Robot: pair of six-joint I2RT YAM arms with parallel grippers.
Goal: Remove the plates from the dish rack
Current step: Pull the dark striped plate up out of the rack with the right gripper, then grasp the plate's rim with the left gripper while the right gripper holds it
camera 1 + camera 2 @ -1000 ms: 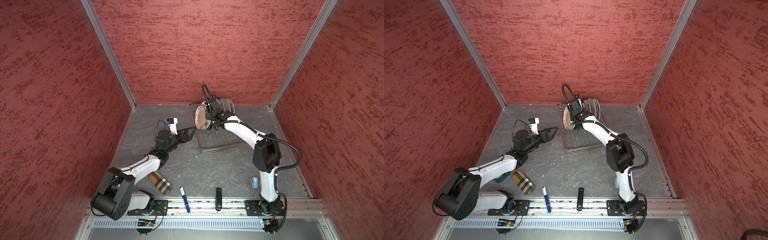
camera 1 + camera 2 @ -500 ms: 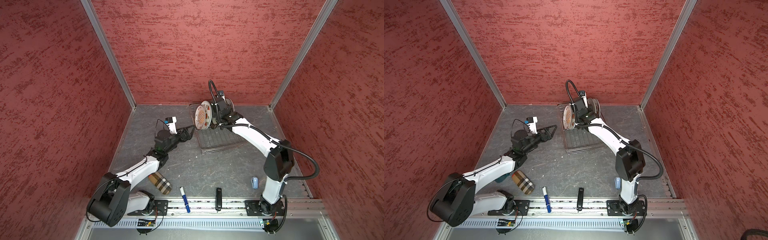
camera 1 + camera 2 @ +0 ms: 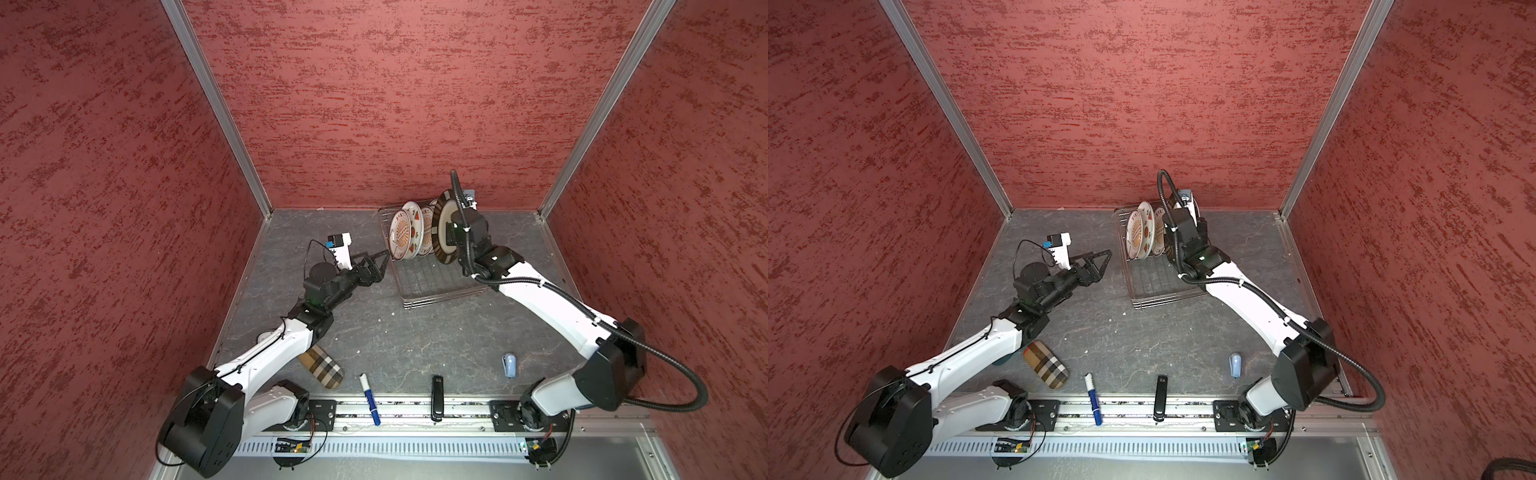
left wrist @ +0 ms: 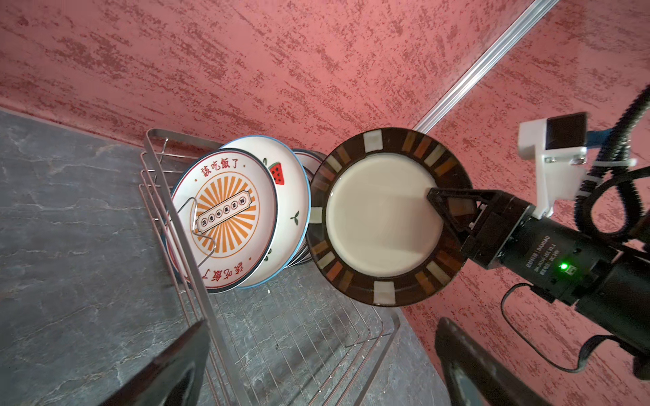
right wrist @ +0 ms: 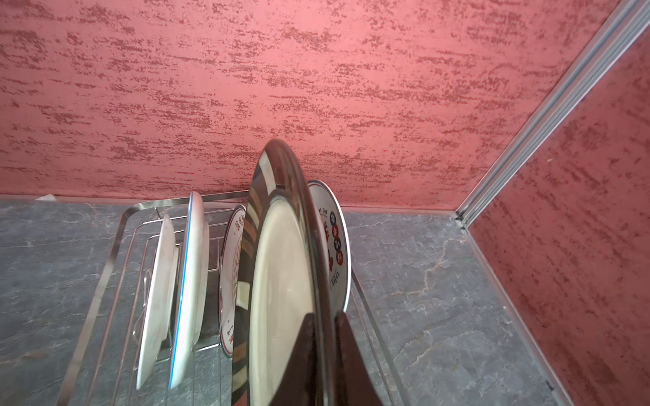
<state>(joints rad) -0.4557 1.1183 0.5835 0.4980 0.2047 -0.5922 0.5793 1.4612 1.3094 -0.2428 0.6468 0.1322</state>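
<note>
Right gripper (image 5: 323,321) pinches the rim of the dark-rimmed plate (image 4: 380,218), held upright on edge over the dish rack (image 4: 197,281), its face toward the wide-spread left gripper (image 3: 1106,264) just beside the rack.

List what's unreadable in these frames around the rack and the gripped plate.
Plate count in the dish rack: the right arm covers some in both top views; the dark-rimmed plate blocks some in the right wrist view.
Dotted plate print: mostly covered by the dark-rimmed plate, right wrist view.
Right gripper jaws: lost against wrist and plate in both top views.
Small light-blue item: too small to identify, top views.
</note>
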